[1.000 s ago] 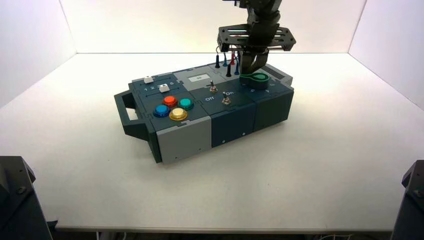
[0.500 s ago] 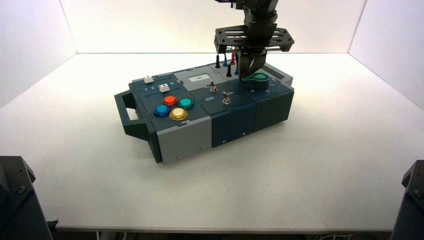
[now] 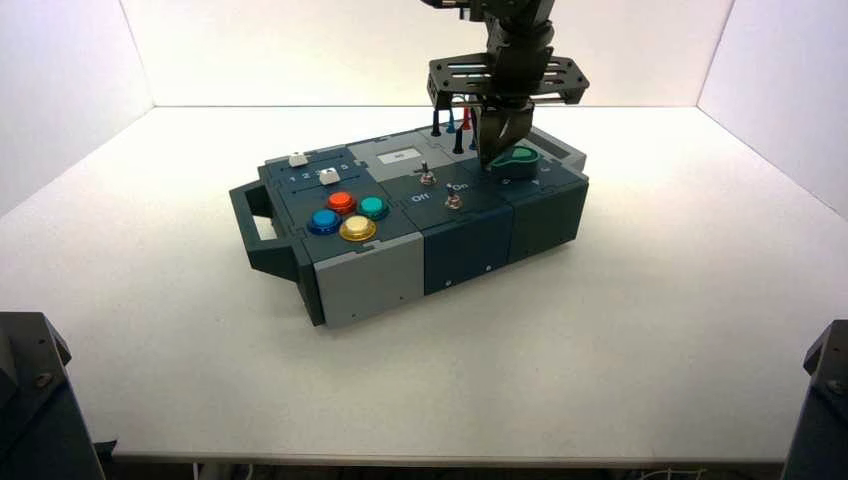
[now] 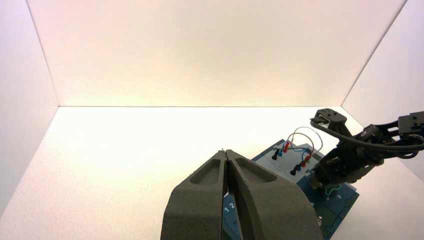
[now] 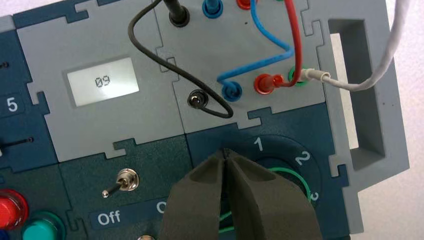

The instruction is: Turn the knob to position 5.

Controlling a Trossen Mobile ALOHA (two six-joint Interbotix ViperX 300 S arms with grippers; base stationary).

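Observation:
The green teardrop knob sits on the far right part of the dark box. My right gripper reaches down from above with its fingers shut together, tips at the knob's left side. In the right wrist view the shut right gripper covers most of the knob. Only a green rim shows, beside the dial numbers 1, 2 and 3. My left gripper is shut and empty, held away from the box on its left side.
Red, teal, blue and yellow push-buttons sit on the box's left half. Two metal toggles stand by the Off and On lettering. Plugged wires run behind the knob. The display reads 09.
My right gripper has shifted slightly toward the high camera at the knob. The knob has turned a little and more of its green top now shows right of the fingers.

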